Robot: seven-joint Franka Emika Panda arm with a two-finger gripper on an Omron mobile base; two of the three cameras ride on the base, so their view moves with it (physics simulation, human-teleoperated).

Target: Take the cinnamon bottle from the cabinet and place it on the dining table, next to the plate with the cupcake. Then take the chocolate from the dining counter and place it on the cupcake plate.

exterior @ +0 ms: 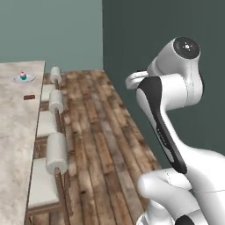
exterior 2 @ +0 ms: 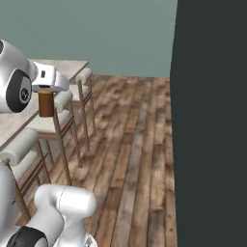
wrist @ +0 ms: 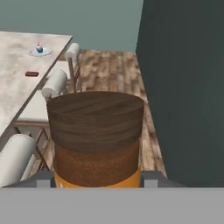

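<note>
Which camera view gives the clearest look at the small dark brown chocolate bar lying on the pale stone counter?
The hand view: the dark brown chocolate bar lies unobstructed on the pale stone counter, nearer than the cupcake plate. The left base view shows it smaller; in the right base view I cannot make it out.

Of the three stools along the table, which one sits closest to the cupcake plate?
The farthest stool, at the far end of the row; the cupcake plate lies level with it on the table.
</note>
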